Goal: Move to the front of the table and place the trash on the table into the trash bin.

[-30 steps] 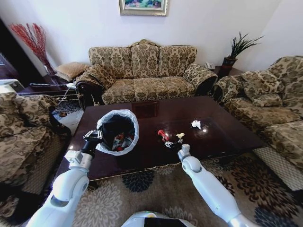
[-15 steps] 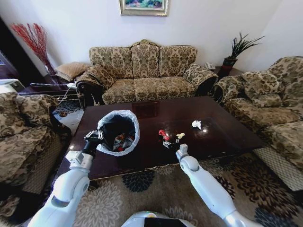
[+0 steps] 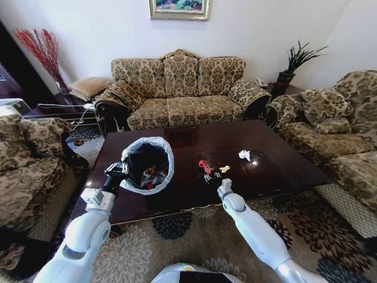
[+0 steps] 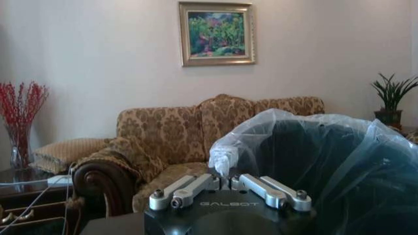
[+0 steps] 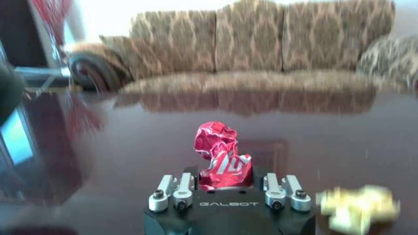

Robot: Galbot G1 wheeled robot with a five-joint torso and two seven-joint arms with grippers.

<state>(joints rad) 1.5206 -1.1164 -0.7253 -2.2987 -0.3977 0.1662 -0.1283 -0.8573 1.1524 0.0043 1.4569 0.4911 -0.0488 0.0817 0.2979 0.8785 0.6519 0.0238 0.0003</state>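
The trash bin (image 3: 154, 143), black with a white bag liner, stands on the left part of the dark table (image 3: 277, 168) with litter inside. My left gripper (image 3: 116, 171) is shut on the liner's rim; in the left wrist view the gripper (image 4: 225, 182) pinches the bag of the bin (image 4: 313, 156). A crumpled red wrapper (image 3: 204, 166) lies mid-table. My right gripper (image 3: 211, 176) is right behind it, closed on it, and in the right wrist view the gripper (image 5: 225, 190) has the red wrapper (image 5: 220, 155) between its fingers. A yellow scrap (image 3: 224, 169) (image 5: 358, 208) and a white paper wad (image 3: 244, 155) lie further right.
Patterned sofas surround the table: one behind (image 3: 179, 91), one on the right (image 3: 336, 130), an armchair on the left (image 3: 29, 159). A potted plant (image 3: 294, 62) and a side table with red branches (image 3: 41, 50) stand at the back. Patterned rug lies below the table's near edge.
My right gripper has edged forward and slightly left, closing on the red wrapper. The left gripper and the bin have stayed put.
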